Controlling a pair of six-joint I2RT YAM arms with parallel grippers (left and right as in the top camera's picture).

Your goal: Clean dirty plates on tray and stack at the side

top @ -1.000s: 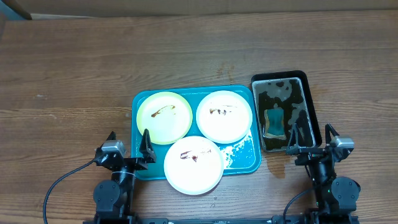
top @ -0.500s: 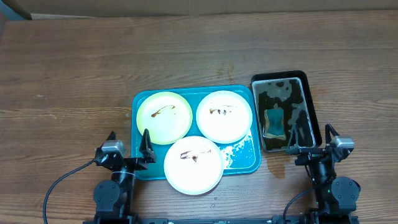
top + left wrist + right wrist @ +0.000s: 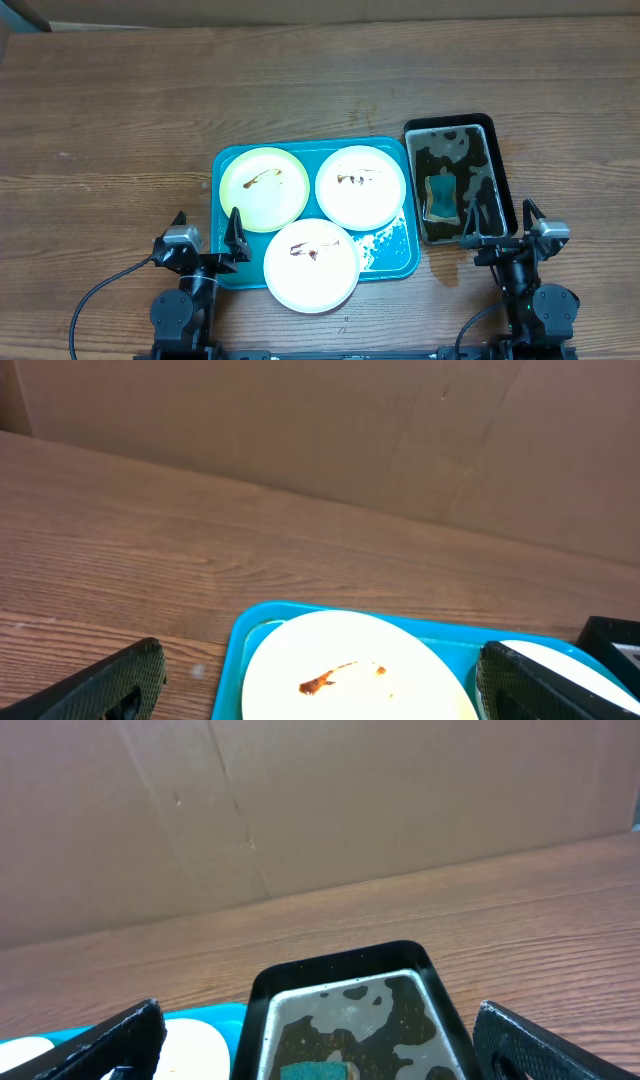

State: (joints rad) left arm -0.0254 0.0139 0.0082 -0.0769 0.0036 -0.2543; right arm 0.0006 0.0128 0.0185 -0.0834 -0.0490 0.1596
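The teal tray (image 3: 392,256) lies at the table's front middle. On it are a pale yellow plate (image 3: 264,188) at the left, a white plate (image 3: 360,186) at the right and a white plate (image 3: 311,264) overhanging the front rim. All three carry brown smears. My left gripper (image 3: 206,232) is open and empty at the tray's front left corner; its wrist view shows the yellow plate (image 3: 350,665) between the fingers. My right gripper (image 3: 497,224) is open and empty at the near end of the black water tray (image 3: 496,165).
The black tray holds water and a teal sponge (image 3: 440,197), also in the right wrist view (image 3: 315,1071). A cardboard wall (image 3: 330,420) stands along the table's far edge. Bare wooden table (image 3: 120,130) surrounds the trays.
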